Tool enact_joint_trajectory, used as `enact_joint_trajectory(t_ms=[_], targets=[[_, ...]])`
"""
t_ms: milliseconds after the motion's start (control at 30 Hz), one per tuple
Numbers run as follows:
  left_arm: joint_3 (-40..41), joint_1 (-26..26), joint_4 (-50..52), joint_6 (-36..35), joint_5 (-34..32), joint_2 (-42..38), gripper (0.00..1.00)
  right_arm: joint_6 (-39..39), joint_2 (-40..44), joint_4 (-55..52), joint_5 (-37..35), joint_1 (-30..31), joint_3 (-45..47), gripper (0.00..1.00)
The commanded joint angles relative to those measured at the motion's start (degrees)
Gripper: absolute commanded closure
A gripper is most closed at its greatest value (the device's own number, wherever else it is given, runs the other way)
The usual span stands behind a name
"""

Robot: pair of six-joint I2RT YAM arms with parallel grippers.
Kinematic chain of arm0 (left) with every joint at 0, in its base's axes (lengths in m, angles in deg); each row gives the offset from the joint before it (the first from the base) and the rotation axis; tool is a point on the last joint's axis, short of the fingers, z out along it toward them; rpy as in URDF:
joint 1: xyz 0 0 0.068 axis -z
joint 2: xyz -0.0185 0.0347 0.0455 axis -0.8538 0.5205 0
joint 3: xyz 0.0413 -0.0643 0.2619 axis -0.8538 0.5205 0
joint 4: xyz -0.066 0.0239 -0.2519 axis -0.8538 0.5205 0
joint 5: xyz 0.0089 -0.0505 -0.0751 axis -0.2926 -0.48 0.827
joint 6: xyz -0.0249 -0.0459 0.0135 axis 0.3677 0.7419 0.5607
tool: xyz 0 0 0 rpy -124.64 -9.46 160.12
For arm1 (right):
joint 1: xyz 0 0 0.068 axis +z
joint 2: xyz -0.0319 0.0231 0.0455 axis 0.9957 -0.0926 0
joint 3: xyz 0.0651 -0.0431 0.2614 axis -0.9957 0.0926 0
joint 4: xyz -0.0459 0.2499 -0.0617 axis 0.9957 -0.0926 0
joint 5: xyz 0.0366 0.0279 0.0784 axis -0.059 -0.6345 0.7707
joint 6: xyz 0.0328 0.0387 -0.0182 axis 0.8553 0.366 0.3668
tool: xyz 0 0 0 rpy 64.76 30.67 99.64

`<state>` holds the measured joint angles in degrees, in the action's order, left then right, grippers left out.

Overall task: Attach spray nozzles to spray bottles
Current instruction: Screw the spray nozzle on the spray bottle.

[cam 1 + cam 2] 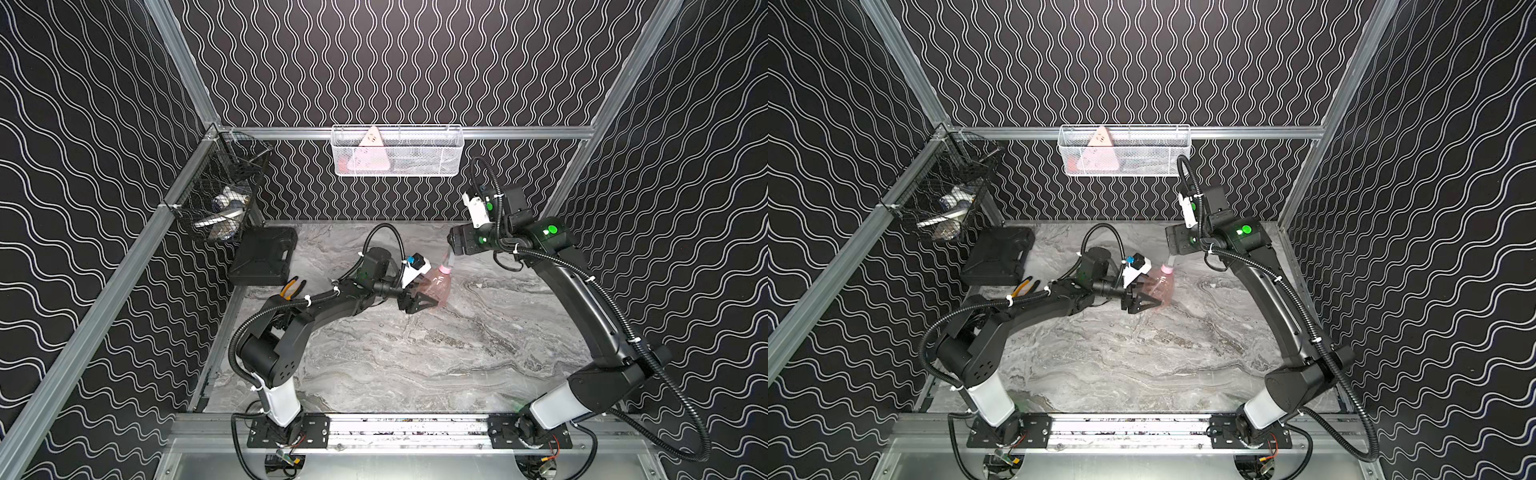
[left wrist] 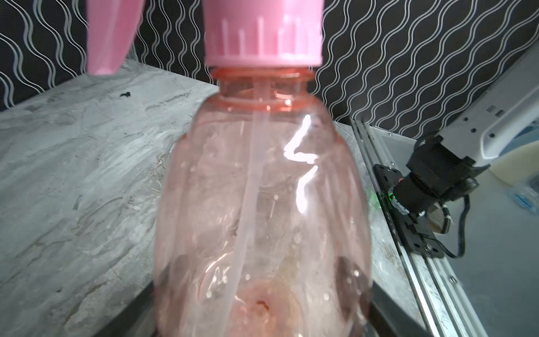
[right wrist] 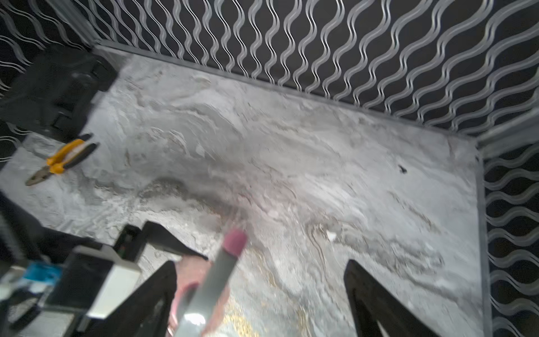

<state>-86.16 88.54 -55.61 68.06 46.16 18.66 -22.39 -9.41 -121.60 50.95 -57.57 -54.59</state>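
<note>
The translucent pink spray bottle (image 1: 437, 286) (image 1: 1160, 287) leans over the marble table, its wide base clamped between the black fingers (image 2: 388, 309) of my left gripper (image 1: 419, 302) (image 2: 262, 306). The spray nozzle (image 1: 447, 262) (image 1: 1170, 266) sits on the bottle's neck. Its pink ribbed collar (image 2: 262, 32) covers the neck, and the clear dip tube (image 2: 250, 175) runs down inside. My right gripper (image 1: 453, 251) (image 3: 262, 300) hovers just above the nozzle with its jaws wide apart. The nozzle's grey body (image 3: 215, 280) lies between them, near one finger, ungripped.
Yellow-handled pliers (image 1: 293, 286) (image 3: 61, 160) and a black case (image 1: 264, 255) lie at the back left. A black wire basket (image 1: 220, 199) hangs on the left rail. A white mesh basket (image 1: 397, 151) with a pink triangular card hangs on the back wall.
</note>
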Motion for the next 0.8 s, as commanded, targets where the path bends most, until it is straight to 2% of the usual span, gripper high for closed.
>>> enact_joint_trajectory(t_ms=[0, 33, 200, 400, 467, 767], targets=[[0.7, -0.1, 2.6, -2.6, 2.5, -0.2, 0.81, -3.8, -3.3, 2.3, 6.3, -0.7, -2.3, 0.15], [1.1, -0.1, 2.3, -2.4, 2.3, -0.2, 0.81, -3.9, -4.5, 1.9, 7.2, -2.5, -2.8, 0.15], [1.7, 0.0, 2.5, -3.2, 1.4, -1.1, 0.81, -5.1, -8.5, -1.3, 10.4, -3.4, -3.0, 0.17], [2.5, 0.0, 1.5, -4.8, -1.3, -2.5, 0.81, -4.6, -8.0, -2.2, 15.1, -4.4, 0.4, 0.2], [3.1, 0.0, 0.9, -5.2, -2.1, -3.2, 0.81, -4.8, -8.3, -3.4, 16.5, -4.8, 1.0, 0.24], [5.3, -0.5, -3.0, -5.5, -6.7, -4.9, 0.81, -3.6, -6.8, -6.8, 15.8, -6.1, 4.4, 0.29]])
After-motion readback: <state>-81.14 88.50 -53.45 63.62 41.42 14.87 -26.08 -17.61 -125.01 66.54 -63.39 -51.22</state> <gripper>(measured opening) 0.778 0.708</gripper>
